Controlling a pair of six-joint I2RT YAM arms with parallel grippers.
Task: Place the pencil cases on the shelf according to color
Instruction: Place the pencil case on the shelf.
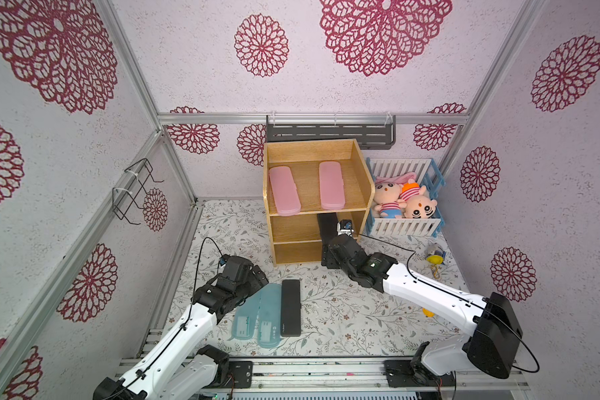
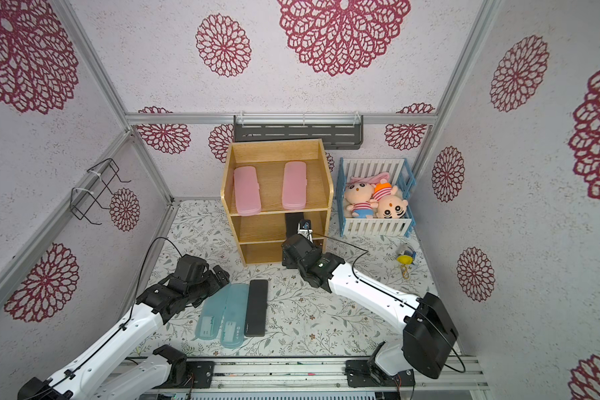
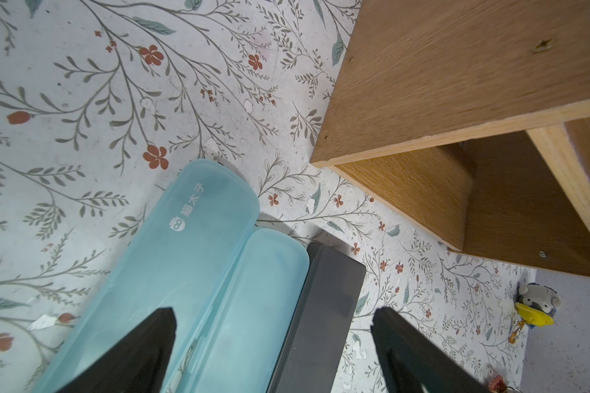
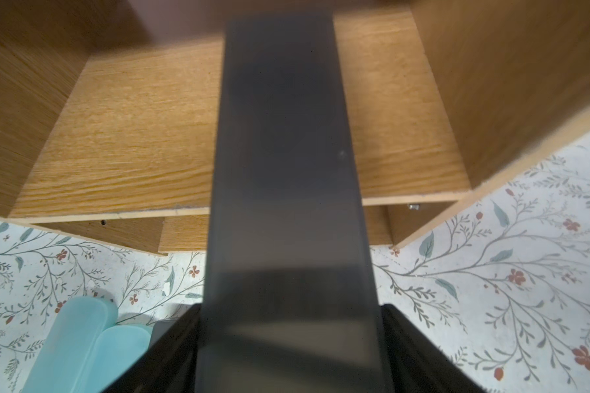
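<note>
The black pencil case [image 4: 283, 153] lies between my right fingers [image 4: 174, 357], reaching forward over the middle tier of the shelf [image 4: 123, 153]. I judge one colour per level, below the pink pencil cases [image 1: 284, 190]. Whether I clamp or merely flank it, I cannot tell. My left fingers [image 3: 143, 347] gape empty over the blue pencil cases [image 3: 198, 245].

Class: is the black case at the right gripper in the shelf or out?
Partly in: the black case reaches over the middle tier of the shelf, its near end jutting out between the fingers of the right gripper.
</note>
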